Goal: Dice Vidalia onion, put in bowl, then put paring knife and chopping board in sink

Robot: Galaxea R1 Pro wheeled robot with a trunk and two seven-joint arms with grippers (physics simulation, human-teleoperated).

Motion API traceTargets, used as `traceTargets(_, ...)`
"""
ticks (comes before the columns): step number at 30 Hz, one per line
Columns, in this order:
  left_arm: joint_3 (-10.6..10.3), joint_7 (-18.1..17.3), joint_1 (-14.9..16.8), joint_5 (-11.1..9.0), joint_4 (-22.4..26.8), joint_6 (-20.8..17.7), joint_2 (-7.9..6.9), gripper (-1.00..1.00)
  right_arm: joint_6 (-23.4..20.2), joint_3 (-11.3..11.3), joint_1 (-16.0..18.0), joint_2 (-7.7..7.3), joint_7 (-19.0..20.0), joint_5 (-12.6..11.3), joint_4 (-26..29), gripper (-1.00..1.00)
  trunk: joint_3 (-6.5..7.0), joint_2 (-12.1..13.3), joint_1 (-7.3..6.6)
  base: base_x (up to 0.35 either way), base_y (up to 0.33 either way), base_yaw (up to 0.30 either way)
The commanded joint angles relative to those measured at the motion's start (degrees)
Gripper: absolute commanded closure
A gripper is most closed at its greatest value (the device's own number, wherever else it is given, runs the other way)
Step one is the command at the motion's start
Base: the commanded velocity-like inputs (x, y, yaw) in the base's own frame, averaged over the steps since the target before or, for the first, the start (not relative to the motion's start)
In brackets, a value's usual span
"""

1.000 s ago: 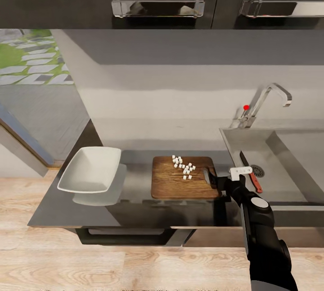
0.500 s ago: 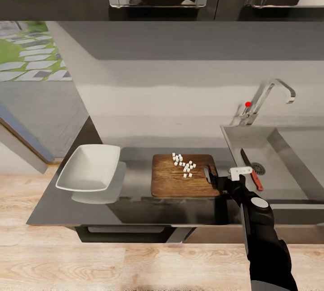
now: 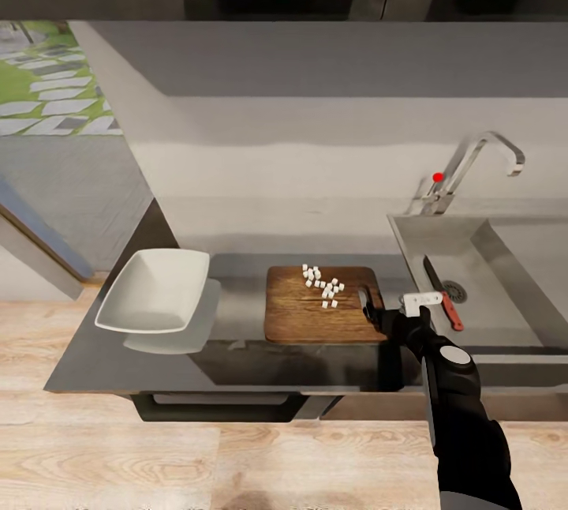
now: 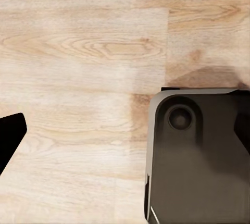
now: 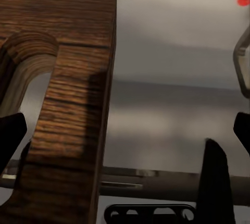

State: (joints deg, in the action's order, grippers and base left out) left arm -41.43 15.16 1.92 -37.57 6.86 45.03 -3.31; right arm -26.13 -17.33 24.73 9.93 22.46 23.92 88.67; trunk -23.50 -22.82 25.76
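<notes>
Our right claw (image 3: 377,313) sits at the slotted handle end of the chopping board (image 3: 319,305), and from the head view we cannot tell whether it is clenched on the wood or released. In the right wrist view the board's (image 5: 57,78) handle slot and rounded corner loom close, with one dark fingertip (image 5: 216,177) off the board's edge, over the grey worktop (image 5: 172,114); that suggests spread jaws, though we cannot be sure.

Small white onion dice (image 3: 322,286) lie in a loose cluster on the board's far half, near its middle. On the side opposite our claw, apart from the board, the white bowl (image 3: 151,292) stands on the worktop (image 3: 237,313).

Just beside our claw, on the other side, the sink (image 3: 410,245) begins. The paring knife (image 3: 440,302) lies in the basin with its dark blade pointing away from us and its red handle toward us, next to the round drain (image 3: 455,290). The chrome tap (image 3: 473,163) with its red knob (image 3: 438,176) rises behind the basin.

Our left claw looks down on the light wood floor (image 4: 78,78), with a dark rounded part of the robot (image 4: 198,156) beside it; we cannot tell how that claw stands.
</notes>
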Motion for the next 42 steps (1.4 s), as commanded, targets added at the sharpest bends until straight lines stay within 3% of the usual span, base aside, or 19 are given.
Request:
traceTargets(1,-0.49,0.54,0.01,-0.04,0.09,0.04,-0.03,-1.0,-0.15,-0.16,0.06,0.07,0.57,0.6,0.1,-1.0,-0.16,-0.1,0.03,0.0,0.0,0.0)
traceTargets(24,-0.49,0.49,0.01,-0.02,0.09,0.02,-0.03,-1.0,-0.2,-0.15,0.06,0.07,0.57,0.6,0.1,-1.0,-0.27,-0.1,0.03,0.029,0.0,0.0)
traceTargets(31,-0.49,0.49,0.01,-0.03,0.09,0.02,-0.03,-1.0,-4.5,-0.15,0.06,0.07,0.67,0.6,0.1,-1.0,-0.46,-0.1,0.03,0.001,0.0,0.0)
traceTargets(42,-0.49,0.51,0.01,-0.04,0.09,0.02,-0.03,-1.0,-4.65,-0.16,0.06,0.07,0.66,0.6,0.1,-1.0,-1.05,-0.1,0.03,0.0,0.0,0.0)
